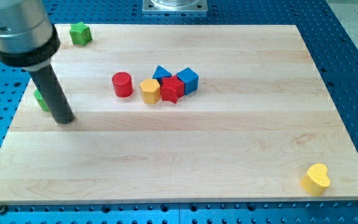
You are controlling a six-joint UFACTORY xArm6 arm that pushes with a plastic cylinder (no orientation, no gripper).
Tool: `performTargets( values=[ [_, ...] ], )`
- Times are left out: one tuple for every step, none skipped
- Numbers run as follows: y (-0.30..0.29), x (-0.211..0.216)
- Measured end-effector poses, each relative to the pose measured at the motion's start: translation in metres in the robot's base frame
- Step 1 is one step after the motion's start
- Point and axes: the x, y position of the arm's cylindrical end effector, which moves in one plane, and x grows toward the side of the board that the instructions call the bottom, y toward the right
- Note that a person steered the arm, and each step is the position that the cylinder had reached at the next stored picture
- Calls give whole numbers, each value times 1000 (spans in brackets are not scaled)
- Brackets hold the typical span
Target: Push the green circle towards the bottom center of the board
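A green block [40, 99], probably the green circle, sits near the board's left edge, mostly hidden behind my rod. My tip [65, 120] rests on the board just right of and below it, touching or nearly touching it. A second green block, star-shaped [79, 33], lies at the view's top left corner.
A cluster sits at upper centre: a red cylinder [122, 84], a yellow hexagon [150, 91], a red star-like block [172, 89], a blue cube [188, 80] and a blue triangle [161, 73]. A yellow heart [316, 179] lies at bottom right. The wooden board [185, 155] rests on a blue perforated table.
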Motion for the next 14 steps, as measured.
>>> performTargets(
  values=[
    [9,-32],
    [67,-58],
    [121,-68],
    [66,-103],
    [-37,-117],
    [-57,-66],
    [-45,-15],
    [-7,53],
    [10,56],
    [-4,18],
    [65,35],
    [128,62],
    [124,36],
    [77,54]
  ],
)
